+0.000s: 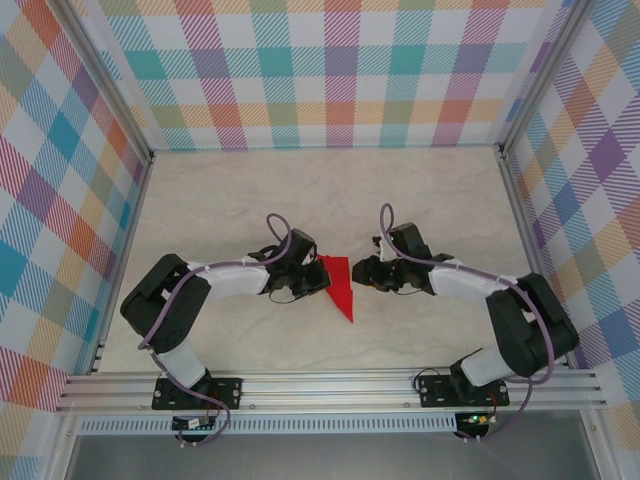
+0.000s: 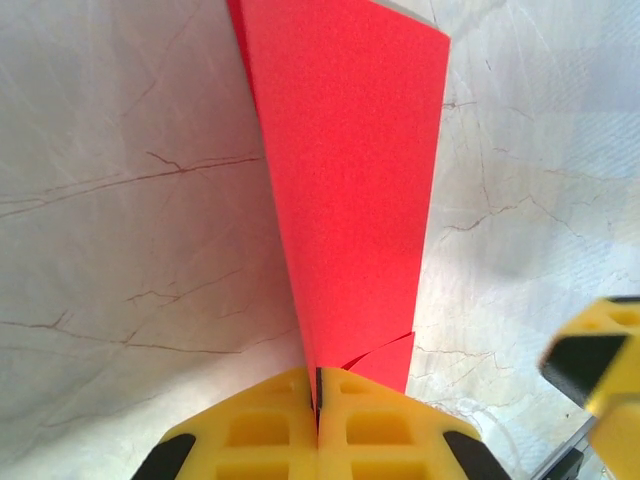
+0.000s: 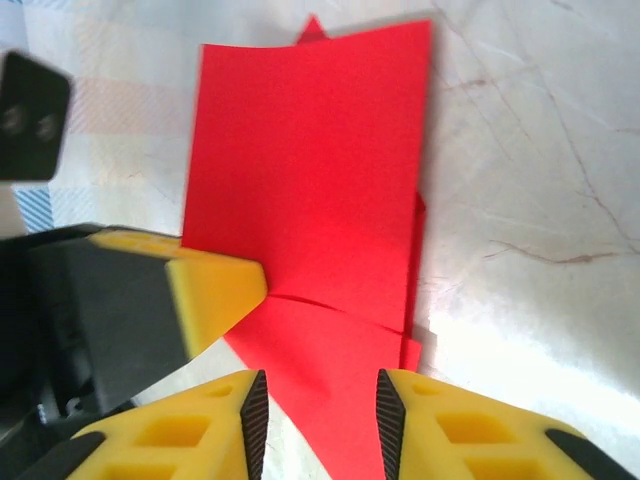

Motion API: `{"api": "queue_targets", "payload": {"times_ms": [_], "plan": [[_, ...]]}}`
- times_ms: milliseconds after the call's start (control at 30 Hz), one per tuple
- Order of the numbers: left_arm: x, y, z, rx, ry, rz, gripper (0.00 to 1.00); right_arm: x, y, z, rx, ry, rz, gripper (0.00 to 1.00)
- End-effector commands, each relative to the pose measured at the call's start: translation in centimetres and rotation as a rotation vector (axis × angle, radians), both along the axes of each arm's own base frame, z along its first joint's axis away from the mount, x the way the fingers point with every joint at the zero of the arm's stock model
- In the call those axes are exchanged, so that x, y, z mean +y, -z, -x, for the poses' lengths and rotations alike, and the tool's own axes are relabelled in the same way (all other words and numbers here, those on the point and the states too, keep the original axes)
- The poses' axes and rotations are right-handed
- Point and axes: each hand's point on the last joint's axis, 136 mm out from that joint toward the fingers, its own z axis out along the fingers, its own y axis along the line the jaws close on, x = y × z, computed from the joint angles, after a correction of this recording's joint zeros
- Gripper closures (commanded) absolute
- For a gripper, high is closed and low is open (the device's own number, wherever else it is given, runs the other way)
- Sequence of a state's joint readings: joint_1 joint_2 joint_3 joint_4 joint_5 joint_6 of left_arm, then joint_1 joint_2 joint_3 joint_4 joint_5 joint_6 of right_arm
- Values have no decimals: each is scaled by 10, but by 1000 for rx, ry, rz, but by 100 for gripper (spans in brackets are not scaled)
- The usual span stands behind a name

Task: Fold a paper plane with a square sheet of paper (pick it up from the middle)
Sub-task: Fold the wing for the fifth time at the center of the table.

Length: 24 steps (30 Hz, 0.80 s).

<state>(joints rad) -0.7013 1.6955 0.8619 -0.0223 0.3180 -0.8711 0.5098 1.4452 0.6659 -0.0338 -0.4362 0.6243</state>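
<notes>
The red sheet of paper is folded into a narrow, pointed paper plane (image 1: 340, 285) lying mid-table, its tip toward the near edge. My left gripper (image 1: 312, 268) is shut on the plane's left edge. In the left wrist view the yellow fingertips (image 2: 300, 400) meet on the red fold (image 2: 350, 170). My right gripper (image 1: 362, 272) stands just right of the paper, open. In the right wrist view the gripper (image 3: 320, 400) has its jaws apart over the layered red paper (image 3: 310, 180), and the left gripper's yellow finger (image 3: 210, 290) presses on the paper's left side.
The marble-patterned tabletop (image 1: 220, 200) is ringed by checked walls (image 1: 320, 70) on three sides. An aluminium rail (image 1: 330, 390) runs along the near edge where both arm bases are bolted.
</notes>
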Motion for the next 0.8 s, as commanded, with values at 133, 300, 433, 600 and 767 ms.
{"api": "queue_targets", "payload": {"times_ms": [133, 300, 433, 600, 767], "plan": [[-5, -21, -6, -12, -8, 36, 100, 0, 27, 26, -350, -121, 335, 63], [-5, -22, -6, -9, -7, 35, 100, 1, 19, 36, -426, -139, 321, 60], [-6, -22, -7, -6, -7, 35, 100, 9, 19, 47, -521, -215, 351, 57], [-8, -21, -8, 3, -6, 39, 100, 21, 21, 56, -570, -289, 402, 53], [-9, -21, -8, 5, -11, 41, 100, 31, 25, 55, -604, -338, 460, 51]]}}
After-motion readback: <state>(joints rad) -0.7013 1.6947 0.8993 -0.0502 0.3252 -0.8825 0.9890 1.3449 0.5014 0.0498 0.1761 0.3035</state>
